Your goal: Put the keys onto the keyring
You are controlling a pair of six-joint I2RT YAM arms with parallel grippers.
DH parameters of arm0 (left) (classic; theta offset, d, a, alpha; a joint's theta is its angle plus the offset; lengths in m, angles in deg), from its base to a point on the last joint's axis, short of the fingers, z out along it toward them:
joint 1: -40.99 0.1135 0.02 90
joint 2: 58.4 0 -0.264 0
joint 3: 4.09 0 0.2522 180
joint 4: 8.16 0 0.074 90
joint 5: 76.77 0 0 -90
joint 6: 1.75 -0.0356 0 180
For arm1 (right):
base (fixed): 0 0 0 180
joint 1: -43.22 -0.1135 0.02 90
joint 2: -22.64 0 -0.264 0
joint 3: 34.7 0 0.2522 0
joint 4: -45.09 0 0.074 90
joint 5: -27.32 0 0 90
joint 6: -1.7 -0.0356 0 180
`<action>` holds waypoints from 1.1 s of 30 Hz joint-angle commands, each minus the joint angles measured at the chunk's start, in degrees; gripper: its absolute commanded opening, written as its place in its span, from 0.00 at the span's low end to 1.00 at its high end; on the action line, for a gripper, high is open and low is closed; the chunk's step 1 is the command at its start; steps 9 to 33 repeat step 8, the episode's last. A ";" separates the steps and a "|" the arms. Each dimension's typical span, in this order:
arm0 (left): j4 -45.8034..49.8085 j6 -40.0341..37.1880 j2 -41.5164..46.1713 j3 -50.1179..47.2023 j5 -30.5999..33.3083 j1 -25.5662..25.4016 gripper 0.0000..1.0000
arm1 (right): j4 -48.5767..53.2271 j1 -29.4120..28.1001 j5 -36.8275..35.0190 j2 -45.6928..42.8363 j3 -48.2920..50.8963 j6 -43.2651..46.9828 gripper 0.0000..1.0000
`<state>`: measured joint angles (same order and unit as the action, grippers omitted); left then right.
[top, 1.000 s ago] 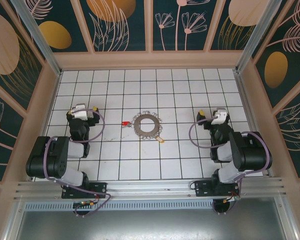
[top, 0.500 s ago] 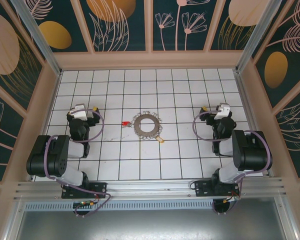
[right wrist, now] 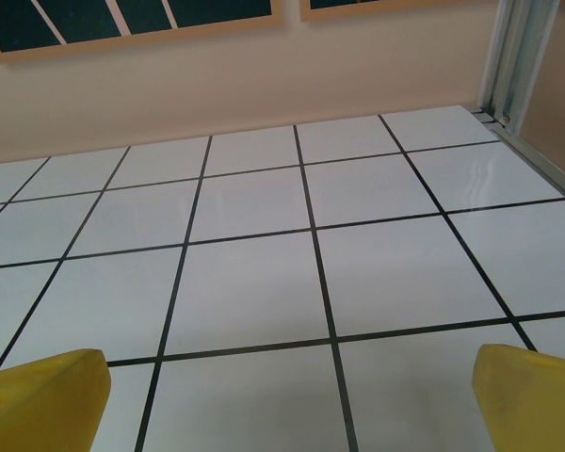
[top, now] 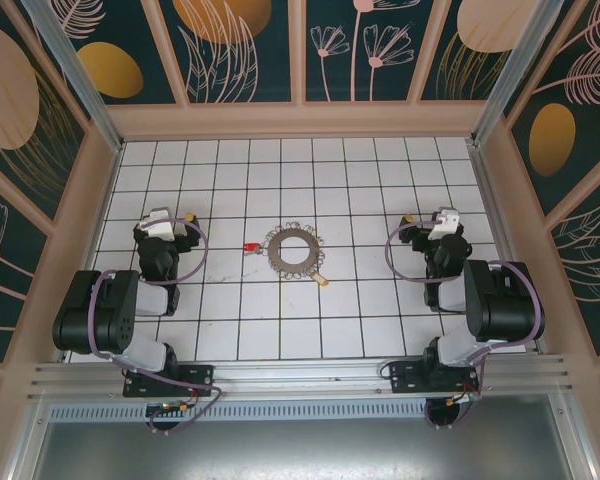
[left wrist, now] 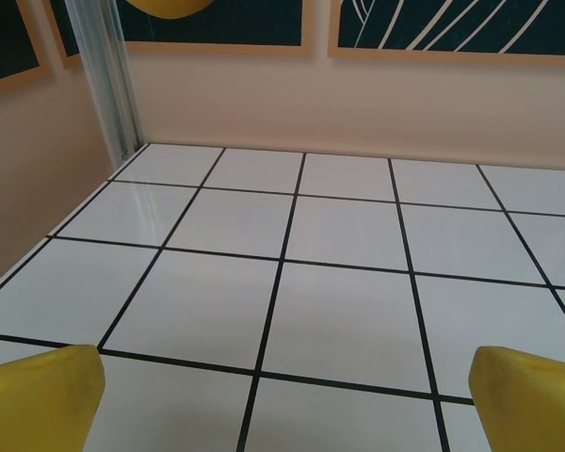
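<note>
Dead centre of the top view, the keyring (top: 294, 250) lies flat on the white tiled table (top: 380, 170), with its yellow-orange tag (top: 323, 281) at lower right and the keys (top: 250, 248), red tag and all, just beside its left rim. The left gripper (top: 167, 220) sits at frame left and the right gripper (top: 435, 220) at frame right, both well apart from the ring. Both sets of jaws stand wide apart, yellow fingertips (left wrist: 38, 400) in the wrist views' bottom corners over bare tile.

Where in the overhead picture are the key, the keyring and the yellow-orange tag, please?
key (top: 249, 247), top external view, on its red tag.
keyring (top: 277, 250), top external view, on the left side of the grey band.
yellow-orange tag (top: 324, 281), top external view, on the tag's middle.
</note>
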<state>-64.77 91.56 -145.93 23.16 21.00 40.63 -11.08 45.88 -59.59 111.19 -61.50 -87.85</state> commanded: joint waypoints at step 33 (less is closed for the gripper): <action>-2.41 0.91 0.47 0.03 -0.65 0.10 0.99 | -0.42 -0.15 0.25 -0.38 -0.85 -1.09 0.99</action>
